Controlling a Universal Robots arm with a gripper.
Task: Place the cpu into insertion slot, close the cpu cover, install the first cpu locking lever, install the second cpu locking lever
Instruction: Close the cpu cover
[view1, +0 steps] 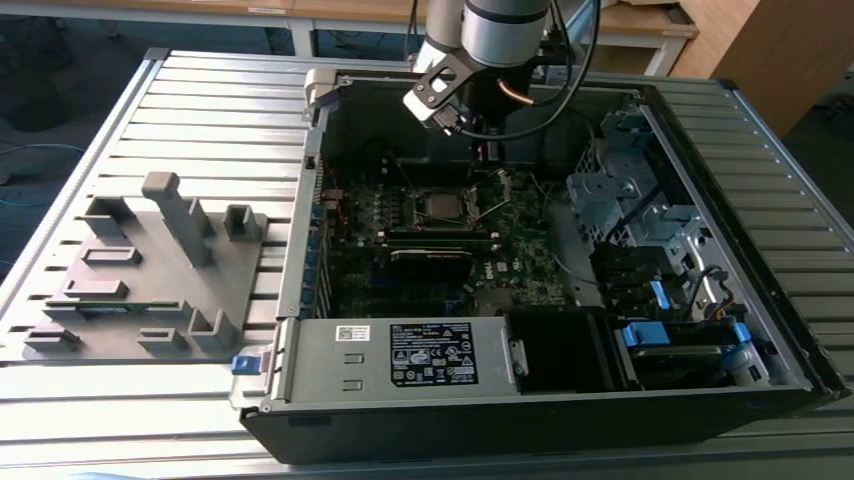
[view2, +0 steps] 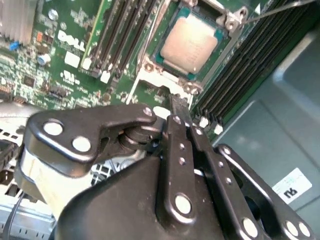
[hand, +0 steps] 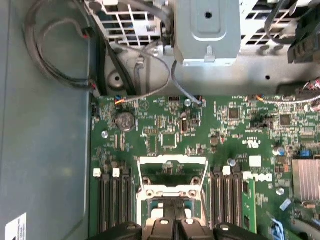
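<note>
Working inside an open computer case (view1: 534, 435) on the bench (view1: 200, 110). Hanging over the green board (view1: 354, 280), near the insertion slot (view1: 427, 208).

Found in the second wrist view: the cpu (view2: 192, 42), lying flat in the slot with its grey top up. So the first step looks done.

Closing the cpu cover (hand: 172, 160) looks like the step in hand now. Seen in the first wrist view as a shiny frame flipped back off the slot, with green board showing through its window. Not yet down over the cpu, by the look of things.

Fingers of the gripper (view2: 181, 111) pressed together, pinching nothing. Pointing at the edge of the cover nearest to them, just beside it. Cannot tell whether touching or a little apart.

Also there: a thin metal lever (view2: 280, 8), sticking up free past one corner of the slot. Probably not locked yet.

Probably calls for a soft push on the cover's free edge, to swing the frame over and lay it flat around the cpu. Best to stay off the grey top and off the lever. Could go wrong by slipping off the thin frame, or by bumping the long black memory slots (view2: 125, 40) beside the slot.
</note>
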